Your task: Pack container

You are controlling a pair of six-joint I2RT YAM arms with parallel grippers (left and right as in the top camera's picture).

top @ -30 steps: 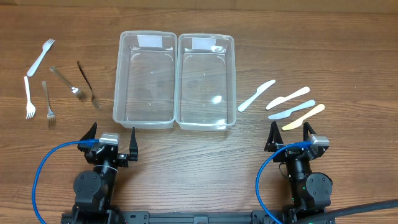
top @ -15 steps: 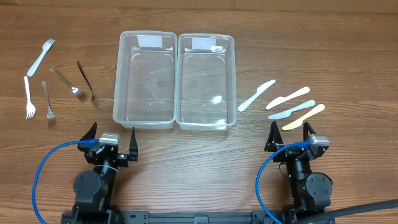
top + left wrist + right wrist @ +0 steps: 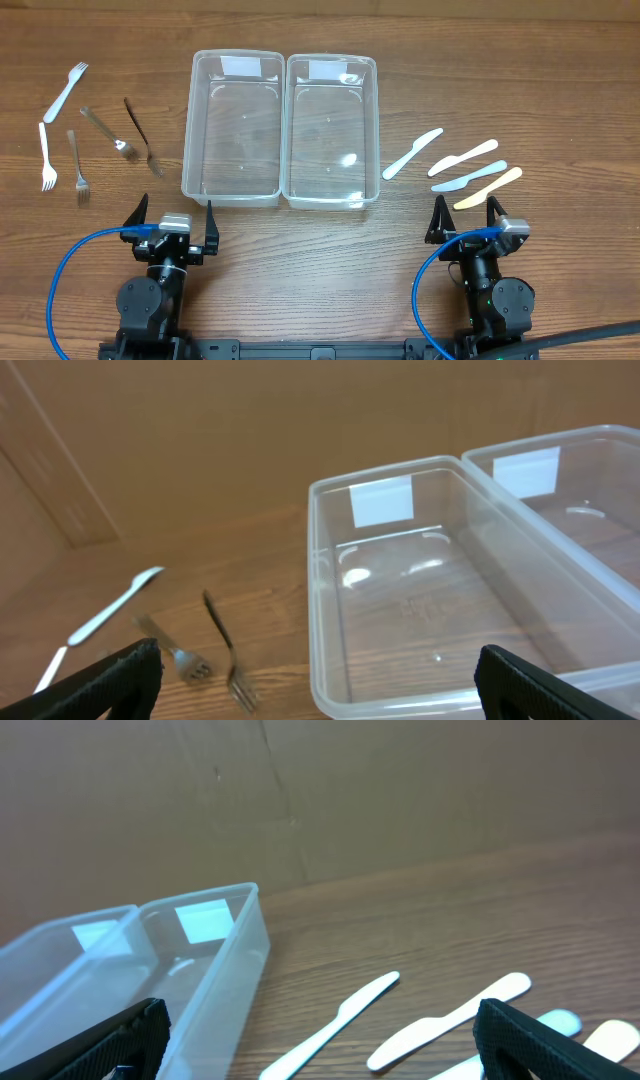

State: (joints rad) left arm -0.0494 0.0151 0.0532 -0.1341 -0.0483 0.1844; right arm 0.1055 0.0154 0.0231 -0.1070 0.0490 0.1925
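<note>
Left gripper (image 3: 173,218): shifted slightly leftward, on the near side of the two clear rectangular plastic containers (image 3: 188,130); jaws wide, empty. Left of the containers we list white plastic forks (image 3: 64,93) and metal forks (image 3: 140,133). Containers: empty. Right of them: four pastel plastic knives (image 3: 412,153). Right gripper (image 3: 467,222): wide, empty. We judge each sort is laid within one arm's reach.

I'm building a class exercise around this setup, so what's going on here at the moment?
Nothing is being handled yet. The left gripper and right gripper sit open and empty at the near edge of the table. The left container and right container stand side by side, both empty. Five forks lie to their left and four plastic knives to their right, so packing has not started.
</note>
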